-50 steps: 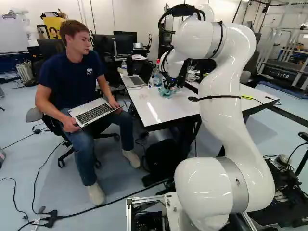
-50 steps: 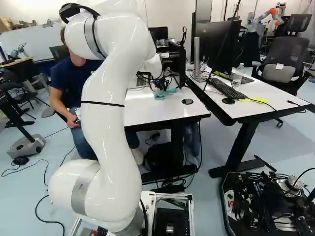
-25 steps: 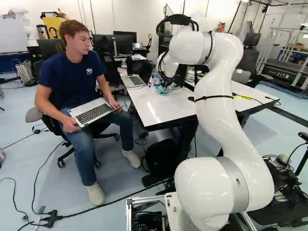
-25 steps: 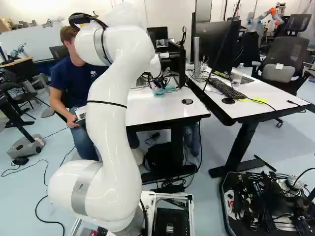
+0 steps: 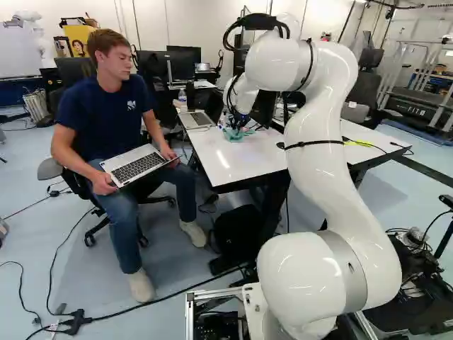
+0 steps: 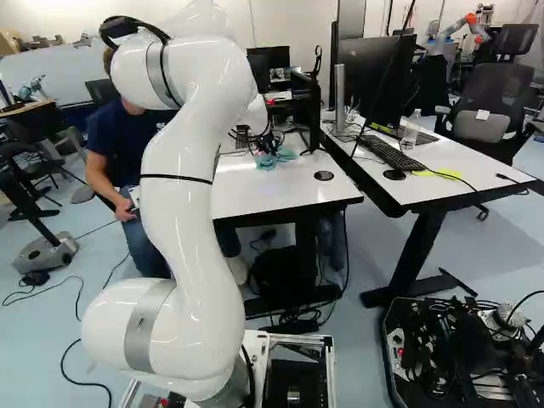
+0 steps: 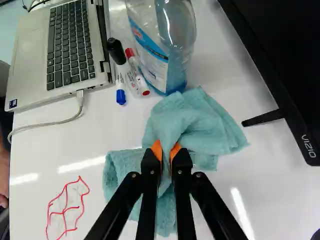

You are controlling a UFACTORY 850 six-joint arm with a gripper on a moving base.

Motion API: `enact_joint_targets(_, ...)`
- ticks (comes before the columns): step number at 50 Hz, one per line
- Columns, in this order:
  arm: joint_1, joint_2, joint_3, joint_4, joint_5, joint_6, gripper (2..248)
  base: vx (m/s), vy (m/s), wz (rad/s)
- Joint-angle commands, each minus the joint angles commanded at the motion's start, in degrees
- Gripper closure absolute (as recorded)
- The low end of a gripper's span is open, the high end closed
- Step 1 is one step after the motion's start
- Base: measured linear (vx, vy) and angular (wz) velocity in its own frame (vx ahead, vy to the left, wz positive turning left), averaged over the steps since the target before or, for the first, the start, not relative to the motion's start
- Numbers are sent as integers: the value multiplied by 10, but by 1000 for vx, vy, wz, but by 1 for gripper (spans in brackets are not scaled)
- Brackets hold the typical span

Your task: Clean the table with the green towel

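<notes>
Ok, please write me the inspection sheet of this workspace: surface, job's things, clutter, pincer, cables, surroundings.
Surface: white table, red scribble near the towel.
Job's things: green towel, bunched on the table.
Clutter: laptop, markers, bottle of blue liquid, monitor.
Pincer: closed on a fold of the towel.
Cables: white cable plugged into the laptop; black cable on the floor.
Surroundings: seated person beside the table, holding another laptop.
</notes>
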Motion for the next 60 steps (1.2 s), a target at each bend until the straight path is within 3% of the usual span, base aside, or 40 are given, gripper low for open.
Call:
enact_joint_targets(21, 4, 51, 71, 0, 0, 0, 211, 0, 0, 0)
enact_joint_targets(39, -10, 90, 125, 0, 0, 0, 211, 0, 0, 0)
enact_joint_targets(50, -25, 93, 129, 0, 0, 0, 211, 0, 0, 0)
enact_joint_targets(60, -34, 77, 108, 0, 0, 0, 211, 0, 0, 0)
